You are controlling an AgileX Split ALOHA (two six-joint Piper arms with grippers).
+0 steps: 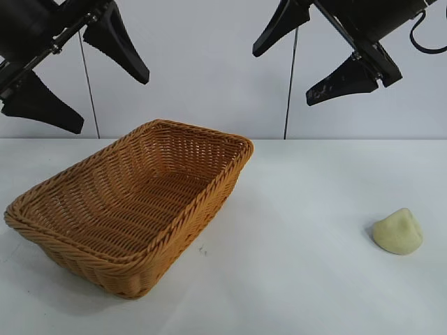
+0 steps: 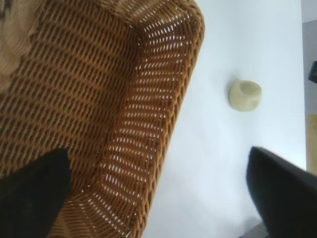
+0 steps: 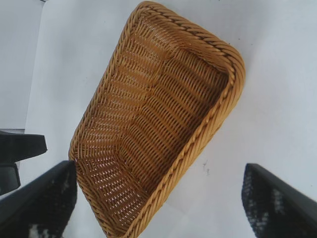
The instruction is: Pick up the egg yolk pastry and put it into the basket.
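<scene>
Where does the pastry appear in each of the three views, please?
Exterior view: the pastry lies on the table at lower right, apart from the basket.
Left wrist view: pastry at upper right, beside the basket's rim.
Right wrist view: not in it.
Shared landmark: the basket.

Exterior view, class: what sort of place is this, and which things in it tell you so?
Most likely a robot test bench, not a kitchen. A bare white table before a plain wall holds only a wicker basket and an egg yolk pastry, with the open left claw and right claw hanging above.
</scene>
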